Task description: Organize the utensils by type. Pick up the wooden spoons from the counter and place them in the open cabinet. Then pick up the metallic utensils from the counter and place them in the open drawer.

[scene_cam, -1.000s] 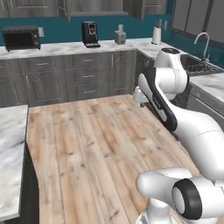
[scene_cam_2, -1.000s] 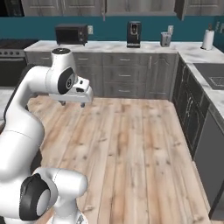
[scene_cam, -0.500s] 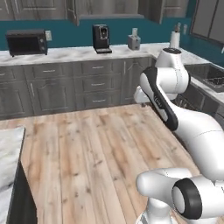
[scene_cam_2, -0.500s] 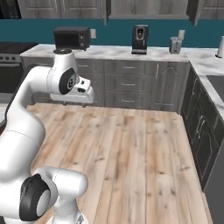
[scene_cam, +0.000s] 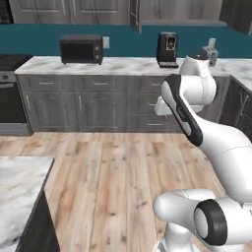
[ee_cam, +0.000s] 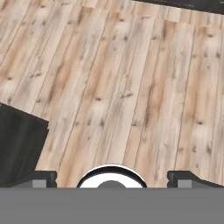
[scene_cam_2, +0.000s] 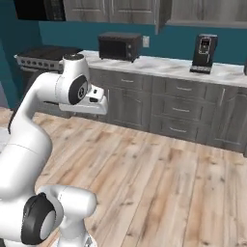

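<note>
My gripper (ee_cam: 114, 178) hangs over bare wooden floor, its two dark fingertips (ee_cam: 43, 177) set wide apart, open and empty. The white hand (scene_cam_2: 95, 100) is held out in front of the arm at about counter height. A marble counter (scene_cam: 123, 64) runs along the back wall over grey base units. Above the coffee machine (scene_cam: 167, 48) a wall cabinet door (scene_cam: 134, 15) stands out edge-on, with a grey shelf edge (scene_cam: 187, 22) beside it. The wooden spoons, the metallic utensils and the open drawer are out of view.
A black microwave (scene_cam: 81, 48) sits on the back counter and a stove (scene_cam: 10, 93) stands at its left end. A marble island corner (scene_cam: 19, 197) with a dark side juts in at the lower left, seen as a dark block (ee_cam: 19, 144) from the hand.
The whole picture has shifted as the base turned left: the microwave and coffee machine slid rightwards, the sink left the views and the stove came in. The arm's pose and open jaws are unchanged.
</note>
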